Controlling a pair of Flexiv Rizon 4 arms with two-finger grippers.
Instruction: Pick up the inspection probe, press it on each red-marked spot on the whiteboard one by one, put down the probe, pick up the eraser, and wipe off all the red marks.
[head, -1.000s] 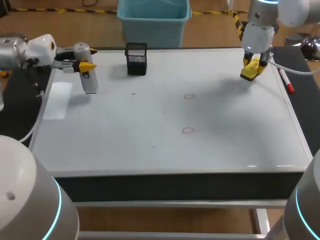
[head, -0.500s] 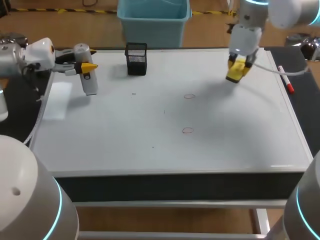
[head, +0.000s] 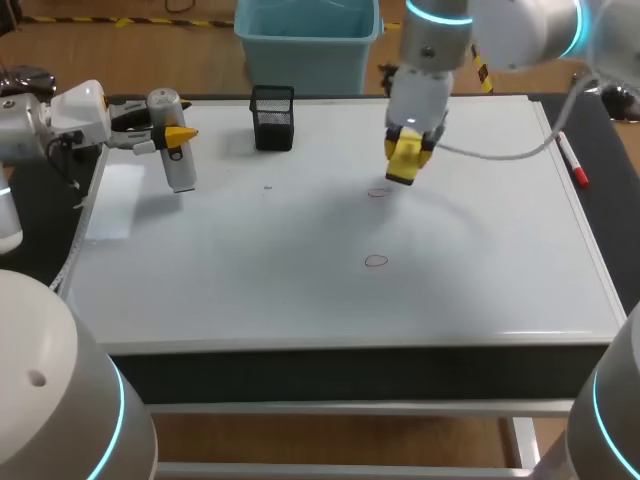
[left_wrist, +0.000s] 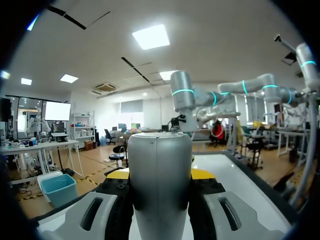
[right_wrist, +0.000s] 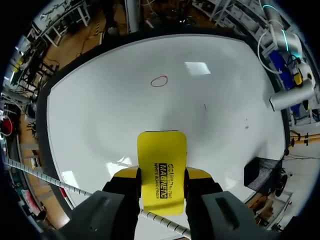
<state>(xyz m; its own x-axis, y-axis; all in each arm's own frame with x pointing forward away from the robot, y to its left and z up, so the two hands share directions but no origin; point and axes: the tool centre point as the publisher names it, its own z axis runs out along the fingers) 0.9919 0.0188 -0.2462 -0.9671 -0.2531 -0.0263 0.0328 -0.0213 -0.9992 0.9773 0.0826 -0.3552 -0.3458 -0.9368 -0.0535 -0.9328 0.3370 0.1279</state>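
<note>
Clamping a flat yellow eraser (right_wrist: 161, 167), right jaws overhang glossy whiteboard (head: 300, 250).

head: overhead, down | wrists: close, outward (all share whiteboard (head: 250, 290))

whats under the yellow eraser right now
Bare whiteboard, with one red circle showing just beside the eraser. The eraser is held clear of the board.

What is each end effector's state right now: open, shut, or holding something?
Left end effector: shut on the inspection probe.
Right end effector: shut on the yellow eraser.
</note>
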